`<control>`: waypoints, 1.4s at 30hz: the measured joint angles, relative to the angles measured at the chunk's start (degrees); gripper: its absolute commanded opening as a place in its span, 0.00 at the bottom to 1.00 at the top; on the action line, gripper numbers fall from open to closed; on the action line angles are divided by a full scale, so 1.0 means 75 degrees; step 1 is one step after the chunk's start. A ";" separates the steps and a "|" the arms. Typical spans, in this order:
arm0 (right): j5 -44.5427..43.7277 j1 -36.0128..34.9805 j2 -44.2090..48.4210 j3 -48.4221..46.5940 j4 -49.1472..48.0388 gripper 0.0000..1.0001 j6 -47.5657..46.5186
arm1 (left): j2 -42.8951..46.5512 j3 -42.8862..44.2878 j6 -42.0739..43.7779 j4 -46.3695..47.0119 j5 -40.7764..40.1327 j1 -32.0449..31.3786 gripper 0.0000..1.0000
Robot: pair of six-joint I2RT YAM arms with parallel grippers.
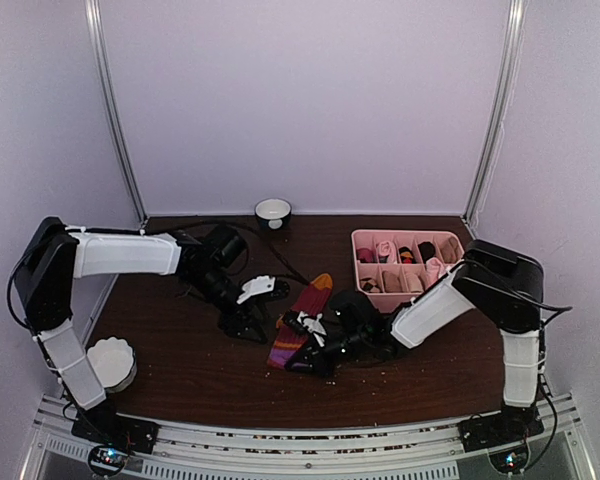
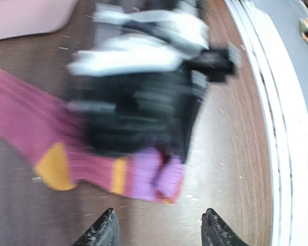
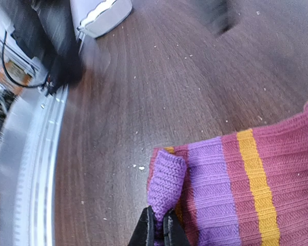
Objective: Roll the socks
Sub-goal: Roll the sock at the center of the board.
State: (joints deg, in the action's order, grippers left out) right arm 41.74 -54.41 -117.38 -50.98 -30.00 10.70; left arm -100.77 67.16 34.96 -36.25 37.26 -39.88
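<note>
Now | right gripper (image 3: 157, 228) pinches cuff (image 3: 167, 177) at 7 o'clock end of sock (image 1: 306, 302) | left gripper (image 2: 159, 228) open, seemingly empty | risk: thin pinch slips, fold unfurls

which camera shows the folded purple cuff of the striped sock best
Right wrist: the purple cuff is close and sharp, its folded corner pinched in the right fingers. Left wrist shows it blurred, partly under the right arm. The top view shows only a small patch of it.

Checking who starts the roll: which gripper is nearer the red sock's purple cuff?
Right. The right gripper is pinched shut on the purple cuff at its folded corner. The left gripper hangs open just short of the cuff, not touching it.
</note>
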 measured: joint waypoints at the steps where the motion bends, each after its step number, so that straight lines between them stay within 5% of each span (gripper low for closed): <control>1: 0.0256 0.0087 -0.0099 -0.0050 -0.0058 0.00 0.0230 | 0.0000 -0.0134 0.0070 0.0035 -0.0026 -0.0105 0.53; 14: 0.1714 0.0635 -0.0632 -0.0618 0.0090 0.00 0.2495 | -0.0490 -0.0402 0.0831 0.0487 -0.0944 -0.1192 0.37; 29: 0.1792 0.0705 -0.0734 -0.0726 0.0455 0.00 0.2448 | -0.0810 -0.0396 0.0653 0.1244 -0.1897 -0.1297 0.38; 35: 0.1754 0.0694 -0.0720 -0.0743 0.0600 0.00 0.2229 | -0.0828 -0.0356 0.0650 0.1070 -0.1719 -0.1297 0.17; 42: 0.1460 0.0638 -0.0615 -0.0653 0.0533 0.06 0.2189 | -0.1271 0.0093 0.0731 0.0624 -0.1381 -0.1259 0.04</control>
State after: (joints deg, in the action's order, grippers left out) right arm 52.69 -49.63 -121.99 -55.88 -26.00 27.11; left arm -110.30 67.85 40.45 -31.57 26.89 -49.32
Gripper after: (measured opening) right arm 0.041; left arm 0.112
